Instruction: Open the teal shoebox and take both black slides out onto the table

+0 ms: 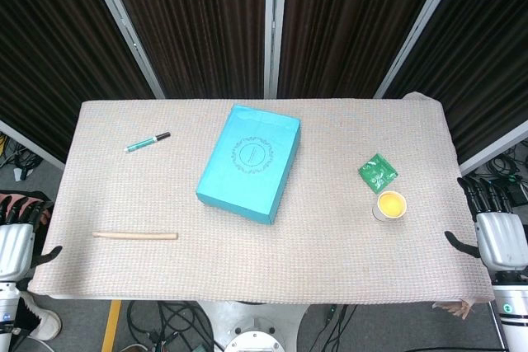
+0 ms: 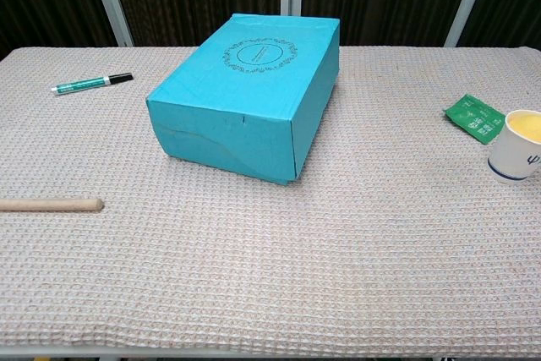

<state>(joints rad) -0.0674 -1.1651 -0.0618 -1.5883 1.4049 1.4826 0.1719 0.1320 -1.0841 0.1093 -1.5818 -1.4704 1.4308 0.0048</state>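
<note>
Waiting off the tabletop (image 1: 247, 269) edges, both hands, left (image 1: 15, 241) and right (image 1: 499, 237), hang empty and spread, the closed shoebox (image 1: 249, 161) untouched midway between them.

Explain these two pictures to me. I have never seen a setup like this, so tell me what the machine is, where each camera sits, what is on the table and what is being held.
This is a two-armed robot with humanlike hands. The head view looks down from above; the chest view looks across the table from lower down. The left hand and right hand wait at the table's edges, fingers apart, holding nothing. On the woven cloth lie a closed teal shoebox, a green marker, a wooden stick, a green packet and a paper cup of yellow liquid.
</note>
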